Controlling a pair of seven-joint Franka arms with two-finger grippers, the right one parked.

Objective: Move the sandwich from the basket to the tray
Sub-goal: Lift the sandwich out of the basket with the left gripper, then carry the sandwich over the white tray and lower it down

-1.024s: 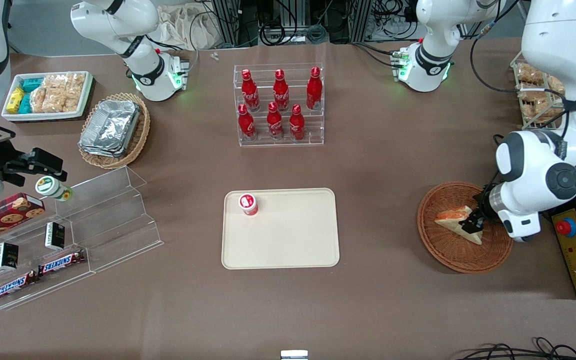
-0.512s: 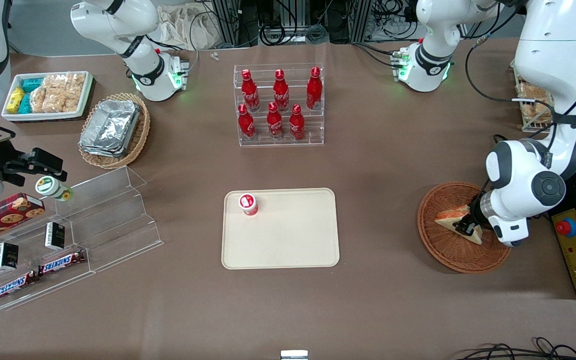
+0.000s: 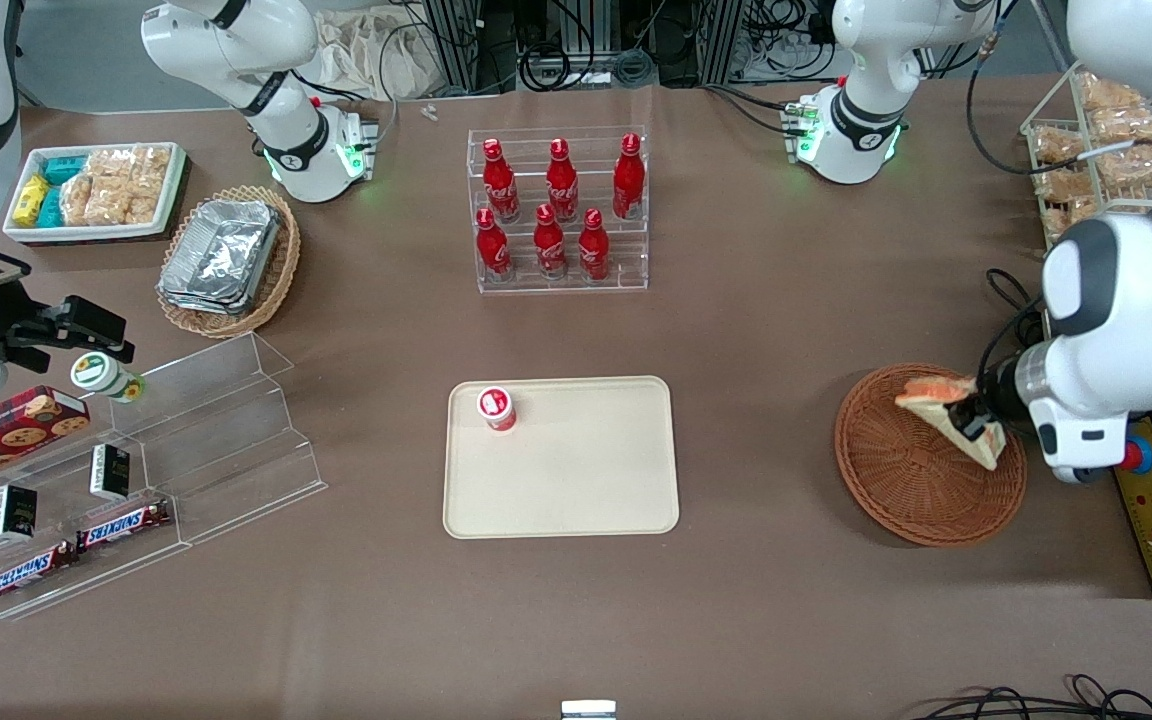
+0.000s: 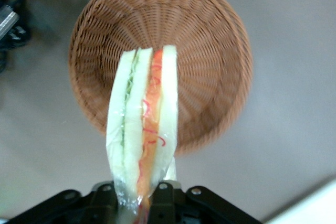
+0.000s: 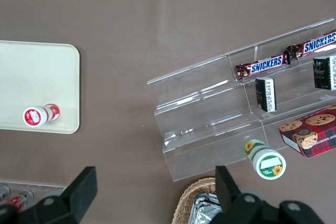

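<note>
One sandwich up in the air

One sandwich [image 3: 948, 412] hangs above the basket [image 3: 896, 480], pinched tight in the gripper [image 3: 976, 425]. Its long side points away from the fingers. The tray [image 3: 586, 480] lies well apart, toward the parked arm's end. The fingertips press on the plastic wrap.

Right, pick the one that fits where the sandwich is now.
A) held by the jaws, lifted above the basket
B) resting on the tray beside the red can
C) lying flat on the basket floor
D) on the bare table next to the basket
A: the gripper is shut on the sandwich, which hangs clear above the basket; the tray holds only the red can.
</note>
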